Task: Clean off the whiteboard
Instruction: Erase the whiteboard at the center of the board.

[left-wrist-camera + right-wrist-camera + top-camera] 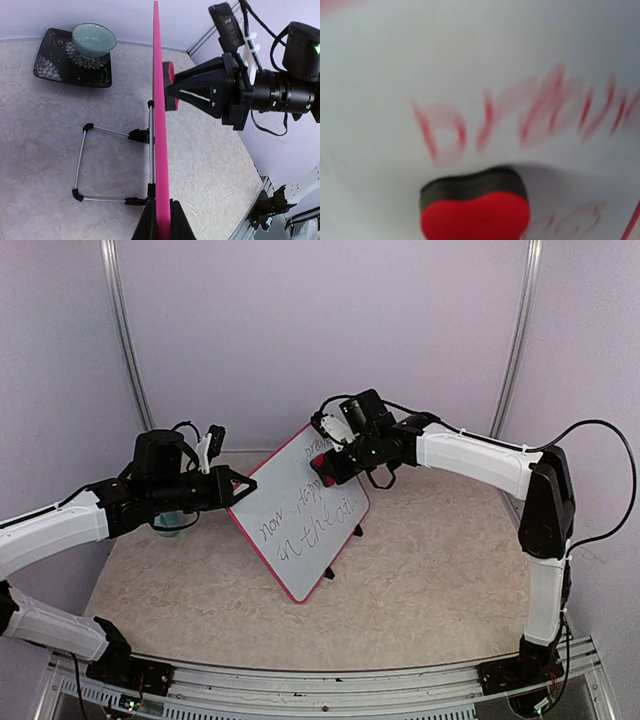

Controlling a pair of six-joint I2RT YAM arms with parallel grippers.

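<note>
Top view, whiteboard: the whiteboard (300, 530) stands tilted in the middle of the bench (430, 570), dark handwriting on its lower part, red marks near its top corner.
Top view, left arm: it comes in low from the left of the whiteboard, wrist level, with the left gripper (248, 483) at the board's left edge.
Top view, right arm: it rises at the right, bends at the elbow and reaches across to the board's upper corner. The right gripper (328, 468) presses a red eraser (322, 472) to the face.
Left wrist view, whiteboard: the whiteboard (159, 100) shows edge-on as a pink strip.
Left wrist view, left gripper: the left gripper (161, 222) is clamped on that edge, one of its fingers (147, 225) on each side.
Left wrist view, right gripper: on the right side of the board, the right gripper (172, 92) is closed on the eraser (169, 74), which touches the board.
Left wrist view, behind the board: a wire stand (80, 165) props it up. Farther off, a bowl (94, 39) sits on a dark tray (50, 67).
Right wrist view: the eraser (475, 215) is seen from behind against the whiteboard (470, 60), just below blurred red lettering.
</note>
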